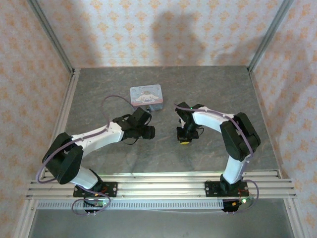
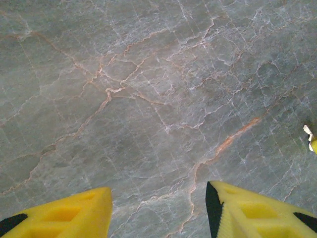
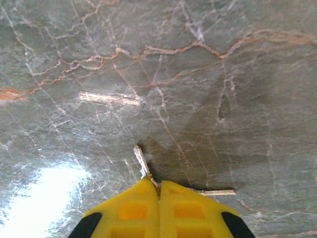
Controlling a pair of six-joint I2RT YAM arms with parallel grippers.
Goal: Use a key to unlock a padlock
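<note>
Left hand point(image 2: 158, 191) half-spread, right hand point(image 3: 159, 184) pinched tight, both low.

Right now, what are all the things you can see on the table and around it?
tin box: one, light blue with a cartoon lid, far middle of the table
key: one, pale silvery, sticking out of the right pincer's tips
table: one, grey marbled, under everything
walls: three, peach patterned, around the table
rail: one, silver, near edge, carrying both arm bases
left pincer: one, yellow, open, over bare table
right pincer: one, yellow, shut on the key
</note>
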